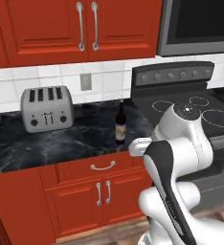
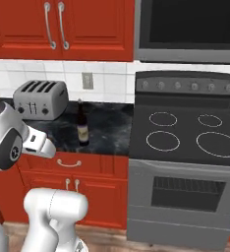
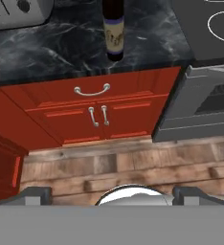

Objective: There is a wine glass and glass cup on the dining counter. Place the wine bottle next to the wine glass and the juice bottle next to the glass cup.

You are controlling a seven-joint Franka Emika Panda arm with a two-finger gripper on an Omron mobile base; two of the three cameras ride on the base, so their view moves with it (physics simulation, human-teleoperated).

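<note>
The wine bottle (image 1: 120, 125) (image 2: 82, 129) is tall, dark and labelled. It stands upright on the narrow black marble worktop (image 1: 61, 141), near its front edge and just left of the stove. In the hand view its lower half (image 3: 114, 28) appears at the top centre. My gripper (image 3: 113, 195) is open, its two dark fingertips (image 3: 35, 195) spread wide with nothing between them. It hangs in front of the cabinets, well short of the bottle and about level with the worktop. The wine glass, glass cup, juice bottle and dining counter are out of view.
A silver toaster (image 1: 47, 109) (image 2: 41, 100) sits at the back left of the worktop. A black-topped stove (image 1: 190, 107) (image 2: 186, 128) with an oven door (image 3: 205, 100) adjoins it on the right. Red cabinets (image 3: 92, 112) stand below, over a wood floor.
</note>
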